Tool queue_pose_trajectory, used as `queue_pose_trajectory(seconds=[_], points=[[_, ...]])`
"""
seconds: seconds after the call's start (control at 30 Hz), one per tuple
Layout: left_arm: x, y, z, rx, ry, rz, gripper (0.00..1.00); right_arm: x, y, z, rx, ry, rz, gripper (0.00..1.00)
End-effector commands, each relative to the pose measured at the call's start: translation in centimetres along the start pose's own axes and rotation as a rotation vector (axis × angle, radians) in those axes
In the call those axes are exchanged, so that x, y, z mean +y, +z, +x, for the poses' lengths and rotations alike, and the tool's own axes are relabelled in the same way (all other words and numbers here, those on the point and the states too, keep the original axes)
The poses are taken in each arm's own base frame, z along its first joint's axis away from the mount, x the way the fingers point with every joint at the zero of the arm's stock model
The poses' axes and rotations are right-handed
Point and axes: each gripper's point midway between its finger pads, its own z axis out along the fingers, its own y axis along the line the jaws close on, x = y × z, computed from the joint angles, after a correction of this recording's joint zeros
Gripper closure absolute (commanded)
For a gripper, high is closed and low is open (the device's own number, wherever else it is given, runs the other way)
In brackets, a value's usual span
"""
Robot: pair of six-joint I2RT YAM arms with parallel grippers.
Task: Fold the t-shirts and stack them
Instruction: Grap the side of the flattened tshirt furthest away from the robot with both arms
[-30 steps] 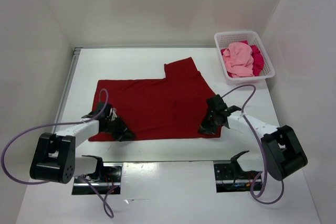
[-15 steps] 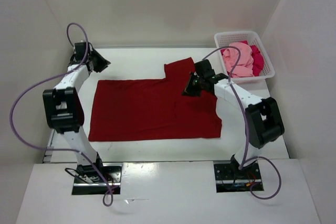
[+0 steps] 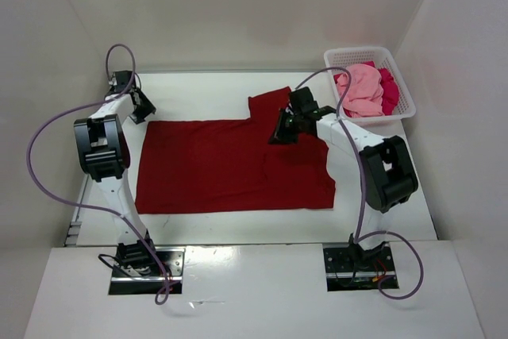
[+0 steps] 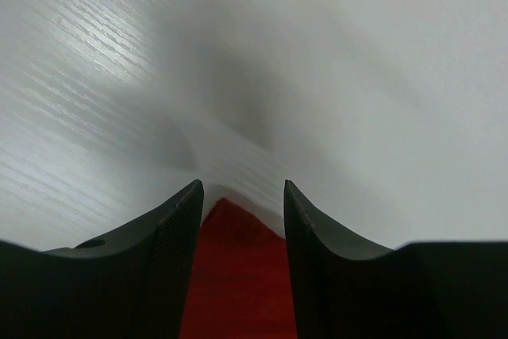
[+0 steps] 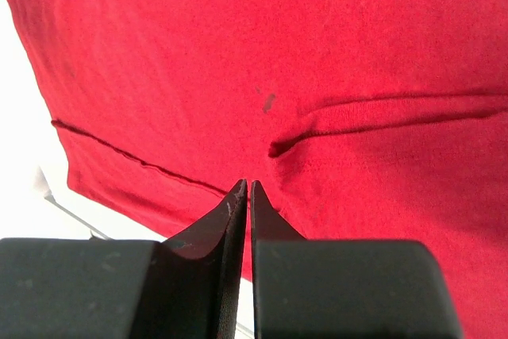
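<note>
The dark red t-shirt (image 3: 230, 166) is matt knitted cloth; the table (image 3: 238, 224) is smooth, white, faintly wood-grained; the basket (image 3: 357, 55) is white plastic lattice.

Close view looking down past the right gripper (image 5: 246, 189) onto a dark red t-shirt (image 5: 333, 45), which fills nearly the whole frame. The gripper's two black fingers (image 5: 202, 244) rise from the bottom centre, their tips drawn almost together with only a thin slit between them. They are set over the cloth near its lower edge, and no fabric is pinched. A stitched hem (image 5: 135, 158) runs diagonally from the left edge down toward the fingertips. A folded ridge (image 5: 381, 109) crosses from the centre to the right edge. A small dark spot (image 5: 268, 102) sits just above it. White table (image 5: 24, 164) shows along the left side.
</note>
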Motion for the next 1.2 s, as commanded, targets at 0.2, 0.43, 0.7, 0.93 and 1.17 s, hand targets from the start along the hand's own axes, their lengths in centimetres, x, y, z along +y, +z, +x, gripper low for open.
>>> queue_pose_trajectory(seconds=[0.2,0.43,0.7,0.93,1.17], points=[[2.8,1.1,3.1,0.057,0.097,-0.08,0.55,2.8,0.2,-5.4,-0.108,-0.062,-0.065,0.83],[2.9,0.9,3.9,0.066,0.096,-0.062,0.66,1.5,2.8,-10.3,-0.187,-0.046,0.0,0.66],[0.5,-1.0,2.0,0.017,0.056,0.032,0.87,-6.2,9.5,-19.8,-0.334,-0.02,0.264,0.59],[-0.2,-2.0,1.8,0.008,0.033,0.07,0.92,-6.9,11.2,-26.4,-0.463,-0.054,0.365,0.52],[-0.7,-2.6,1.4,-0.004,0.024,0.089,0.98,-8.9,11.4,-29.3,-0.575,-0.066,0.411,0.49]])
